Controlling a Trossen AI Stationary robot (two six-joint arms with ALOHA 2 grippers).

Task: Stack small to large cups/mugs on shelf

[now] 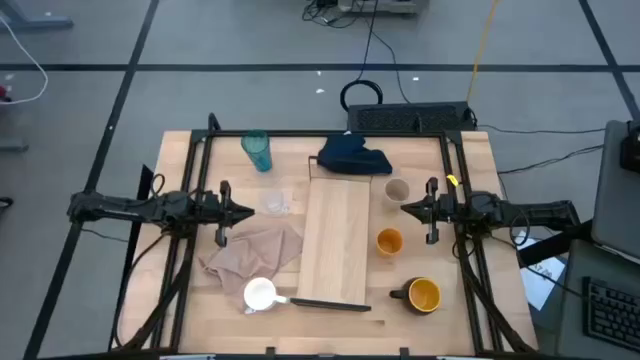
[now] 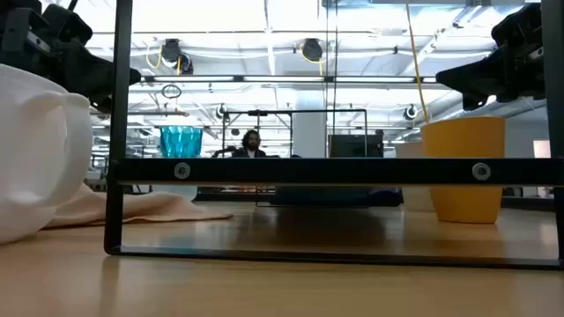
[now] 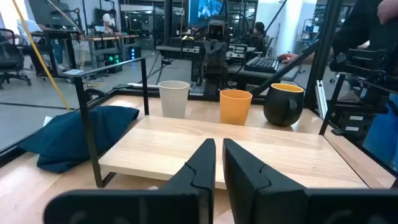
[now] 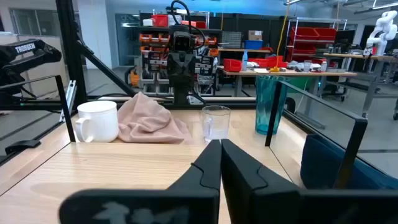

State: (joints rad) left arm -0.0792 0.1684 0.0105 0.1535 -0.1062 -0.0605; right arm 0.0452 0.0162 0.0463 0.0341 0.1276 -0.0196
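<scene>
A: Surveying from above, we find the shelf bare at table centre. No cup is placed yet; we judge the task at its first step.

B: Confirmed. The left gripper waits at nine o'clock of the shelf, fingers nearly together, holding nothing. The right gripper waits at three o'clock, fingers fully together, empty.

A: We locate the vessels. Left of the shelf: tiny clear cup, teal tumbler at eleven o'clock, white mug at seven o'clock.

B: Right of it: beige cup, orange cup, dark mug at five o'clock.

A: Next, we judge, the left gripper must spread its fingers and reach the clear cup just beside it.
</scene>
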